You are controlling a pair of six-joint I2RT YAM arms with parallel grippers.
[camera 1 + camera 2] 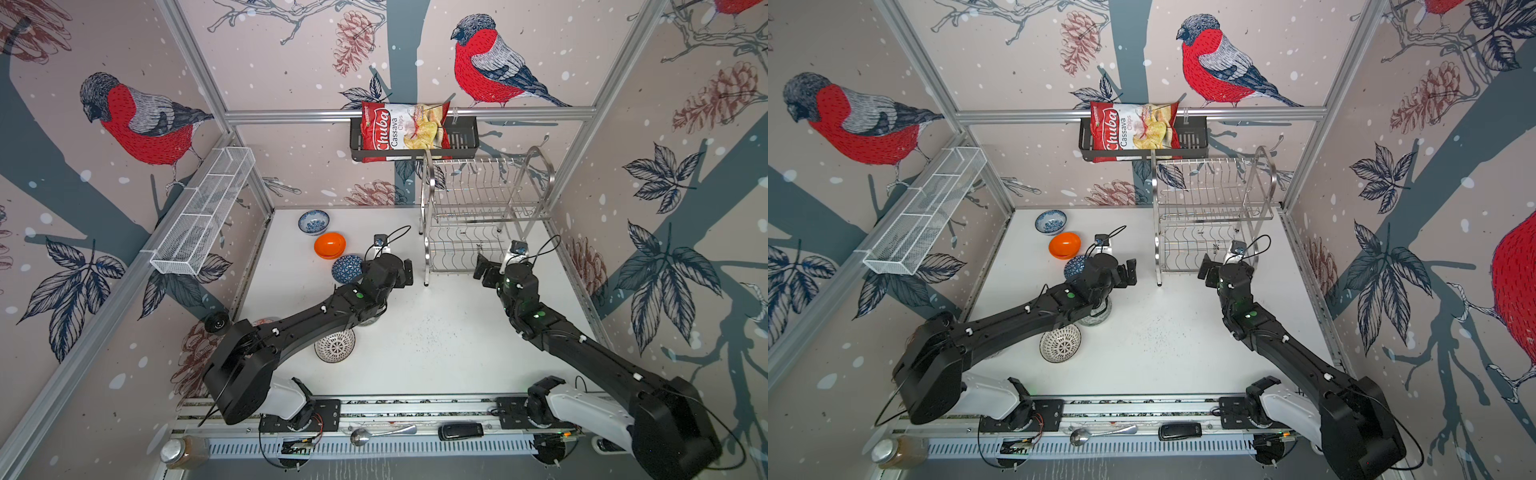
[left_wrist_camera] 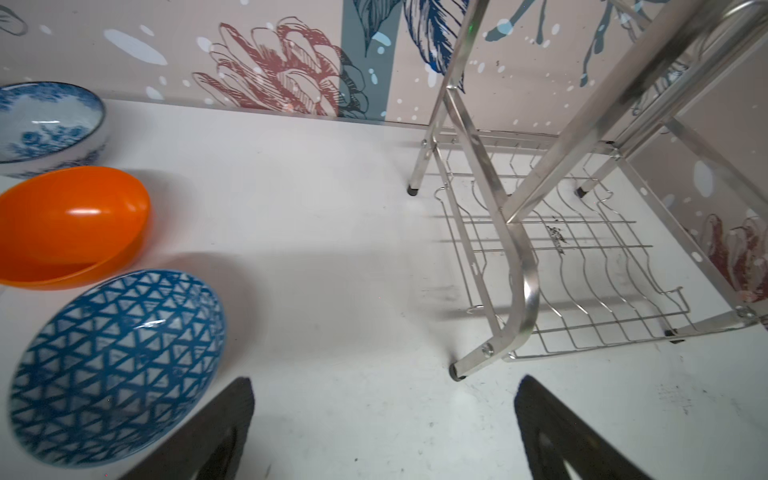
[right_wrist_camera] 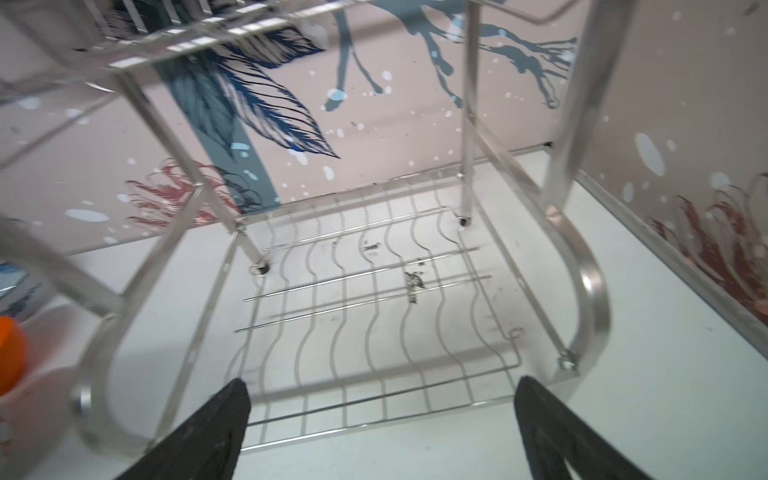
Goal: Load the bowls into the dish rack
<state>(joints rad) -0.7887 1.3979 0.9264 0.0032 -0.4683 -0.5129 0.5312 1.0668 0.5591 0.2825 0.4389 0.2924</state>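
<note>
The empty steel dish rack [image 1: 426, 249] [image 1: 1158, 249] stands at the back right. Left of it, a blue-floral bowl [image 1: 313, 221] [image 2: 45, 124], an orange bowl [image 1: 329, 245] [image 2: 70, 224] and a blue triangle-patterned bowl [image 1: 345, 268] [image 2: 112, 365] form a row. A white bowl with a black dotted pattern [image 1: 334, 347] [image 1: 1060, 343] lies nearer the front. A greyish bowl [image 1: 1098, 313] is mostly hidden under my left arm. My left gripper [image 1: 409, 272] [image 2: 384, 382] hangs open and empty between the triangle bowl and the rack. My right gripper [image 1: 482, 266] [image 3: 382, 382] is open and empty, facing the rack's lower shelf [image 3: 374, 311].
A black basket holding a chips bag [image 1: 405, 126] hangs on the back rail above the rack. A white mesh basket [image 1: 203, 212] is mounted on the left wall. A spoon [image 1: 382, 432], a black device [image 1: 461, 431] and a jar [image 1: 183, 451] lie along the front rail.
</note>
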